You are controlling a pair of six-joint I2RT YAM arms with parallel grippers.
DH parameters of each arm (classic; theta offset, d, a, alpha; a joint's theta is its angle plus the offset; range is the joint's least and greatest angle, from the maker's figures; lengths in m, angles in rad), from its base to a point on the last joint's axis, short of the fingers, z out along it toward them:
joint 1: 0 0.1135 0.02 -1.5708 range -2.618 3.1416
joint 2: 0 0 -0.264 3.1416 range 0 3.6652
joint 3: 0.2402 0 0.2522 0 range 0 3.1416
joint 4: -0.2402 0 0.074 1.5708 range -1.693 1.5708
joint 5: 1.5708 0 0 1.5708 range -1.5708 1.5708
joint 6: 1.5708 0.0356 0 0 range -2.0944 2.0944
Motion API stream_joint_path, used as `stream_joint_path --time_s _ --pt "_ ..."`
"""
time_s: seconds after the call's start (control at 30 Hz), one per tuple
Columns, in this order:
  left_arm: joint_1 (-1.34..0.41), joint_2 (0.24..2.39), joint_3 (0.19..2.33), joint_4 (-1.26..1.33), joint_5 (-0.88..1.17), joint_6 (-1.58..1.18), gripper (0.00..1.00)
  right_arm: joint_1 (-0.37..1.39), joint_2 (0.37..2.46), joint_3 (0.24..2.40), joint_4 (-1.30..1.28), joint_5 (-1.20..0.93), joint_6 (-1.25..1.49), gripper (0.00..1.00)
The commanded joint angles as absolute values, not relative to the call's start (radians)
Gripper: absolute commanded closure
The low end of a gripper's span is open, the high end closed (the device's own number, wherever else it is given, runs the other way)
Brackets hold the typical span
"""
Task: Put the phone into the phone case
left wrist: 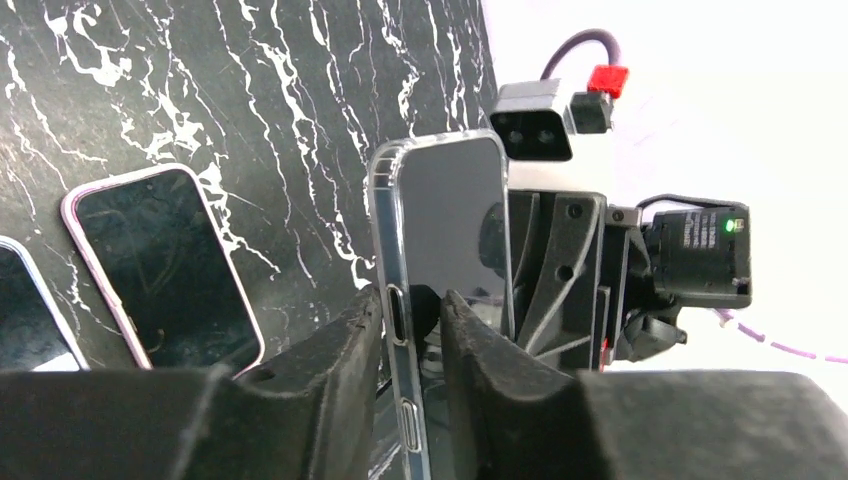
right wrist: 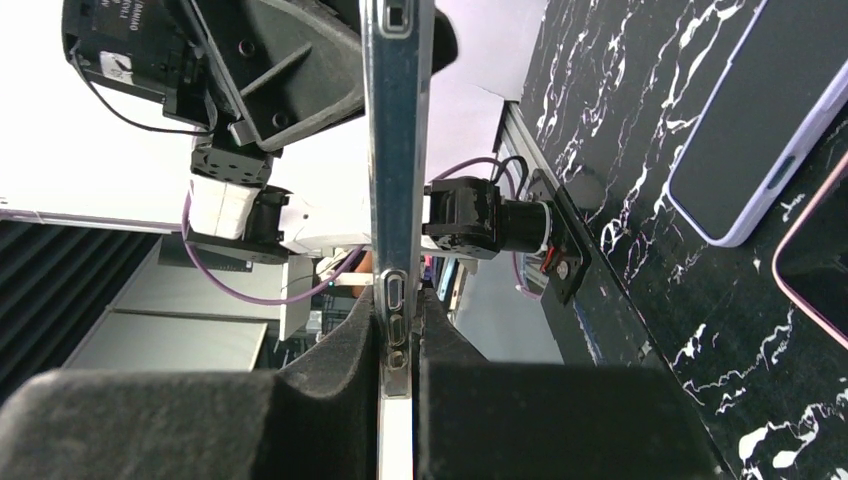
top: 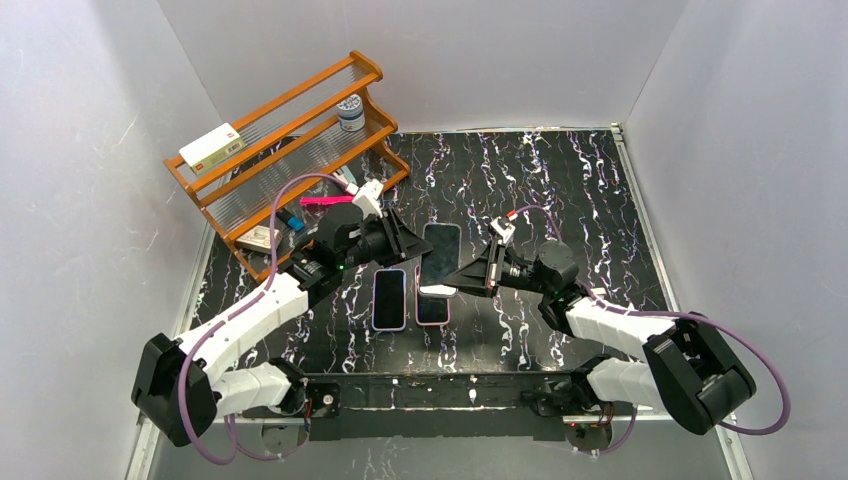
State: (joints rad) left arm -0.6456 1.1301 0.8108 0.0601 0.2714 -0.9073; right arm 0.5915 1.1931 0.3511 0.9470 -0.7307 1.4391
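A phone (top: 439,250) with a dark screen hangs tilted above the middle of the table, between both arms. A clear phone case rim (left wrist: 385,230) shows round its edge. My right gripper (top: 455,278) is shut on the phone's lower end, and the right wrist view shows both pads pressed flat on the silver edge (right wrist: 397,150). My left gripper (left wrist: 412,297) straddles the phone's side, open: the left finger (left wrist: 340,350) touches the edge and a gap stands before the right finger (left wrist: 490,360).
Two more phones lie face up under the held one, one in a lavender case (top: 390,298) and one in a pink case (top: 432,308). An orange wooden rack (top: 290,140) with a box and a can stands at the back left. White walls enclose the table.
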Motion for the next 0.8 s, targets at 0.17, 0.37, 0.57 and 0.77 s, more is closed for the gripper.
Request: stream_joint_path --time_s 0.17,0.37,0.57,0.77 --pt "-0.64 1.141 0.855 -0.02 0.266 -0.797 0.75 0.595 1.134 0.419 0.8 -0.705 1.3 0.99" --pt "-0.64 1.135 0.919 -0.22 0.157 -0.634 0.27 0.583 1.073 0.483 0.444 -0.662 1.121 0.99" --pt "-0.64 1.134 0.935 -0.307 0.081 -0.494 0.02 0.555 1.07 0.617 -0.081 -0.568 0.83 0.99" --pt "-0.639 1.108 0.905 -0.333 0.015 -0.43 0.02 0.523 1.168 0.696 -0.324 -0.549 0.658 0.99"
